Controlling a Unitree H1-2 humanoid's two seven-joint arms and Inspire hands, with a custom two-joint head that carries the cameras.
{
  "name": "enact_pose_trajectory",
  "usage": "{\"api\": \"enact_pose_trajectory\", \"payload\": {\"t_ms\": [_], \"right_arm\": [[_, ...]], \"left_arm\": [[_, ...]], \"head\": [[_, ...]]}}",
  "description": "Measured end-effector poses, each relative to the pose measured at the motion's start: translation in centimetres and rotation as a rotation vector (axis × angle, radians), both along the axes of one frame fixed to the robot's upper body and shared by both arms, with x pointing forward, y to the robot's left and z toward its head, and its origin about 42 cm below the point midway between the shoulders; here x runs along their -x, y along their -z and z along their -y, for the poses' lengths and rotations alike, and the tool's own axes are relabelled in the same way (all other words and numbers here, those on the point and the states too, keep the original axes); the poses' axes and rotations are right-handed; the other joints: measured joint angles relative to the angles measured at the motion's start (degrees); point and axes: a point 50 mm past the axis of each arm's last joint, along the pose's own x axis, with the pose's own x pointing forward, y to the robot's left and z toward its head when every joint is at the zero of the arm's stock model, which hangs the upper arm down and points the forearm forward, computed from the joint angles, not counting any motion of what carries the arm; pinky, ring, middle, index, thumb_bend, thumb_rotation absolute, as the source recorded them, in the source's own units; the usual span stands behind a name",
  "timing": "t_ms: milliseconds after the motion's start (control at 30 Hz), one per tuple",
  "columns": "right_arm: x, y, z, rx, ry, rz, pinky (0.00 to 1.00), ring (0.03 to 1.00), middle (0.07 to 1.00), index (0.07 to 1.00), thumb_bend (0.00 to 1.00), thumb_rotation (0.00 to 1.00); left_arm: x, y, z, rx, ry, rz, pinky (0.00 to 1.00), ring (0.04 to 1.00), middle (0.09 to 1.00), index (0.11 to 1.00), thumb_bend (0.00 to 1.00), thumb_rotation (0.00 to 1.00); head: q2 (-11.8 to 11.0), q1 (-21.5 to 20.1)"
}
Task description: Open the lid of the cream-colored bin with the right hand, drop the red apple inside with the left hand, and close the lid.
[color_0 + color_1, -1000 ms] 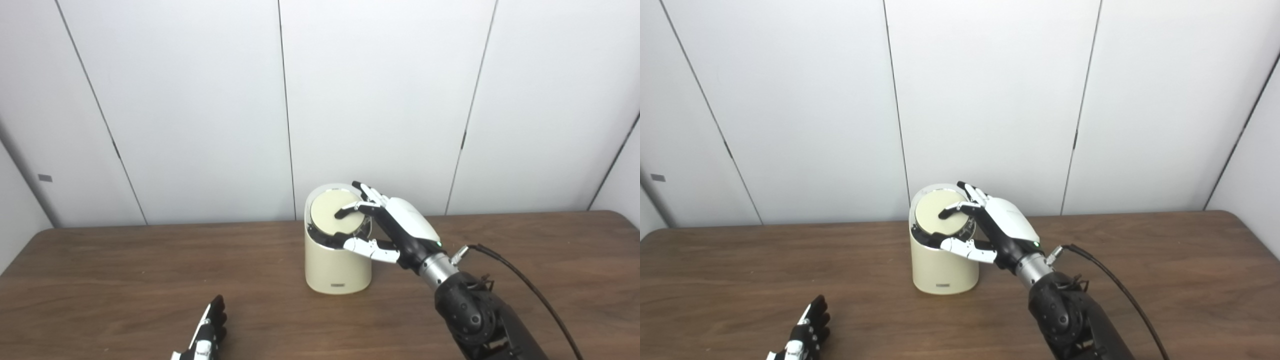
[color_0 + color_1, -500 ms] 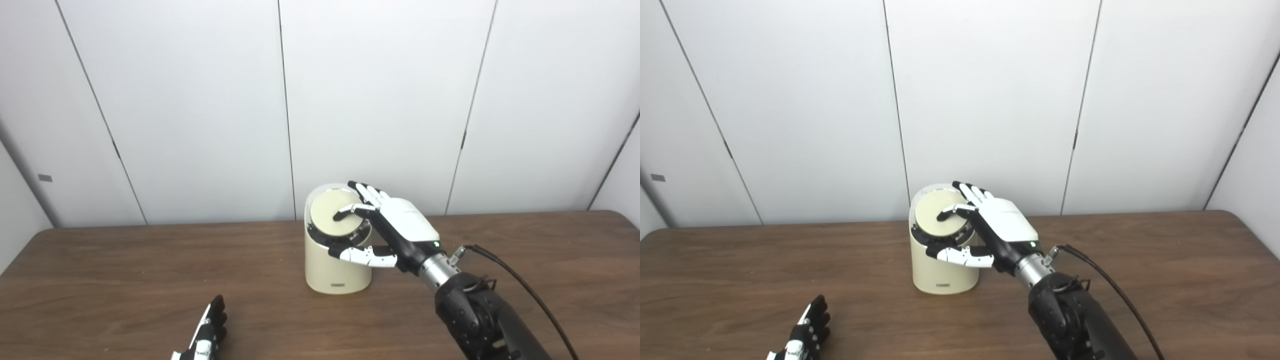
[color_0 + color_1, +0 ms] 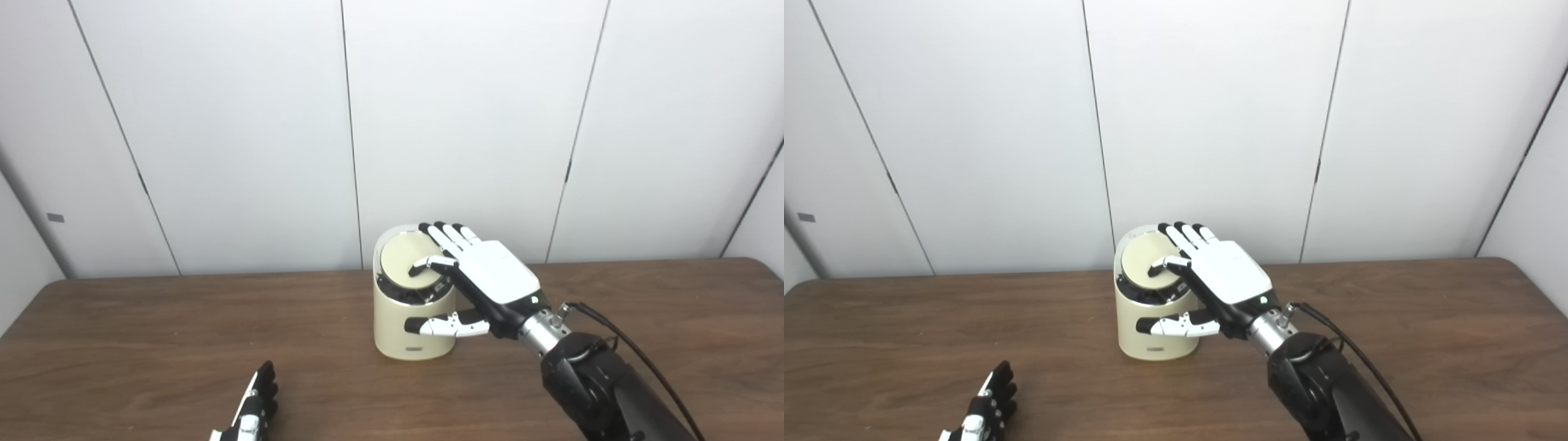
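Note:
The cream-colored bin (image 3: 392, 334) stands on the brown table (image 3: 153, 343) near its far edge. Its round lid (image 3: 401, 257) lies tilted toward me, with a dark rim showing under its front edge. My right hand (image 3: 490, 272) rests palm down over the lid's right side, fingers spread across the top and one bent finger touching the lid. Its thumb sticks out in front of the bin's wall, and the hand holds nothing. My left hand (image 3: 254, 407) lies on the table at the bottom left, fingers stretched forward, mostly cut off by the picture's edge. No red apple is in view.
A black cable (image 3: 637, 358) runs from the right wrist over the table toward the bottom right. White wall panels (image 3: 459, 122) stand just behind the bin.
My right hand has turned palm down and flattened over the lid. Its thumb has dropped from the rim to the front of the bin. The lid sits as before. The left hand has not moved.

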Motion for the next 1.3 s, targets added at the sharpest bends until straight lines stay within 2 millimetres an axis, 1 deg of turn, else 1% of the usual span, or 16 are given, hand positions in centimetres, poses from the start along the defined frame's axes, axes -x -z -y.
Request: {"api": "enact_pose_trajectory", "payload": {"t_ms": [200,733,1000,1100,1233,1300], "right_arm": [[0.11,-0.06,-0.11,0.032,0.005,0.023,1.00,1.000,1.000,0.705,0.56,0.95],[0.18,-0.11,-0.07,0.072,-0.003,0.050,1.00,1.000,1.000,0.705,0.56,0.94],[-0.01,-0.18,-0.16,0.101,0.008,0.041,1.00,1.000,1.000,0.700,0.58,0.99],[-0.26,-0.34,-0.34,0.124,0.011,0.039,1.00,1.000,1.000,0.683,0.58,1.00],[-0.52,-0.50,-0.45,0.131,0.012,0.040,1.00,1.000,1.000,0.677,0.59,0.97],[-0.61,-0.48,-0.48,0.132,0.012,0.038,1.00,1.000,1.000,0.678,0.59,0.97]], "left_arm": [[0.00,-0.01,0.01,0.001,-0.001,0.000,1.00,1.000,1.000,1.000,0.63,1.00],[-0.01,-0.01,0.17,0.007,-0.008,0.001,1.00,1.000,1.000,1.000,0.63,1.00],[0.00,-0.01,0.23,0.011,-0.011,0.002,1.00,1.000,1.000,1.000,0.64,1.00],[-0.01,-0.02,0.25,0.011,-0.011,0.001,1.00,1.000,1.000,1.000,0.64,1.00],[0.00,-0.03,0.30,0.013,-0.013,0.001,1.00,1.000,1.000,1.000,0.64,1.00],[0.00,-0.05,0.33,0.015,-0.016,0.000,1.00,1.000,1.000,1.000,0.64,1.00]], "head": [[-0.2,0.0],[0.6,0.5],[0.9,0.8],[1.1,1.0],[1.2,1.1],[1.4,1.2]]}}
